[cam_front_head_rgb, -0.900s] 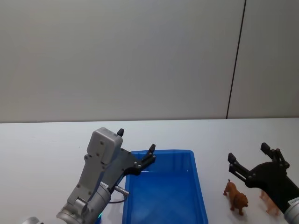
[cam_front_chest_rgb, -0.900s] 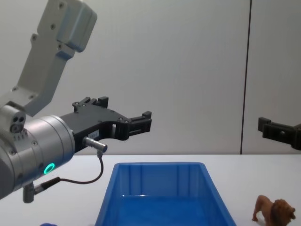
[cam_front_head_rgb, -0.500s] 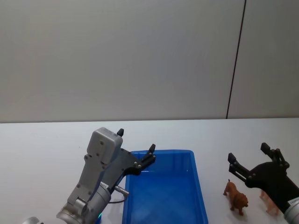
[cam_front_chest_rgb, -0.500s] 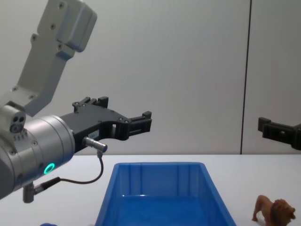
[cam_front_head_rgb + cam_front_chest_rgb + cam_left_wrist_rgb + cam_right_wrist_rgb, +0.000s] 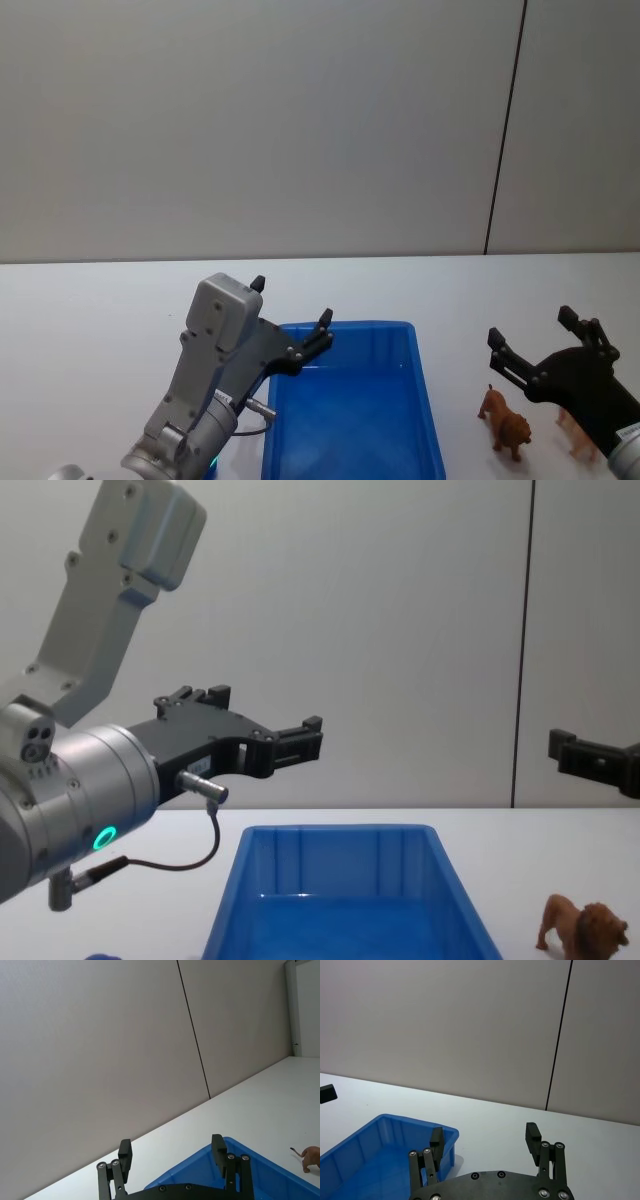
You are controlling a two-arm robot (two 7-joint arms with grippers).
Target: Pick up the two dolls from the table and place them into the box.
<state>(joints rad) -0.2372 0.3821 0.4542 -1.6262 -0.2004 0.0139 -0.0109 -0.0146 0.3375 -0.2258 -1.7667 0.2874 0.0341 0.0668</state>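
The blue box (image 5: 427,400) sits on the white table (image 5: 100,320) in front of me, with nothing visible inside. Right of it stands the brown lion doll (image 5: 505,426), seen from the side in the chest view (image 5: 585,926). The pale pink pig doll (image 5: 577,438) stands just right of the lion, partly hidden behind my right arm. My left gripper (image 5: 292,300) hovers open above the box's far-left corner, holding nothing. My right gripper (image 5: 531,326) hovers open above the two dolls, apart from them.
A plain grey wall with one dark vertical seam (image 5: 505,130) rises behind the table. White tabletop (image 5: 480,290) stretches beyond the box and to its left. In the right wrist view the box's rim (image 5: 395,1122) lies ahead of the open fingers.
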